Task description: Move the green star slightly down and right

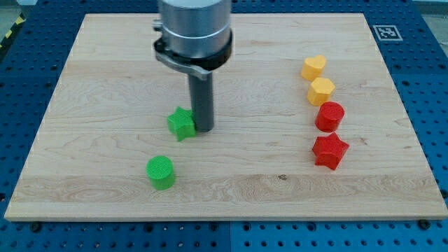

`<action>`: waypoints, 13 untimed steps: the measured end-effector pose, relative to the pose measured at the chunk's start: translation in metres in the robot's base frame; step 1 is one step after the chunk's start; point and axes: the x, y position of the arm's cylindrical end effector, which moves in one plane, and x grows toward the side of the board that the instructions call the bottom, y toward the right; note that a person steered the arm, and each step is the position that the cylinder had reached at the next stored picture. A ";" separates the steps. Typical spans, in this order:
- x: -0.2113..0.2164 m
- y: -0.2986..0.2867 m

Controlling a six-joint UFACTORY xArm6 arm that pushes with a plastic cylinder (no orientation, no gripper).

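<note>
The green star [180, 124] lies on the wooden board [105, 84], left of the middle. My tip [204, 128] stands right beside the star, on its right side, touching or nearly touching it. The rod rises from there to the grey arm body at the view's top.
A green cylinder [161, 172] lies below and left of the star. At the view's right stand a yellow heart-like block [313, 67], a yellow hexagon [321, 91], a red cylinder [330, 117] and a red star [330, 151] in a column.
</note>
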 end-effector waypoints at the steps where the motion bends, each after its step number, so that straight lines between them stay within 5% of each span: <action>1: 0.002 -0.026; 4: -0.022 -0.009; 7: -0.037 -0.079; 9: -0.020 -0.130; 13: -0.008 -0.113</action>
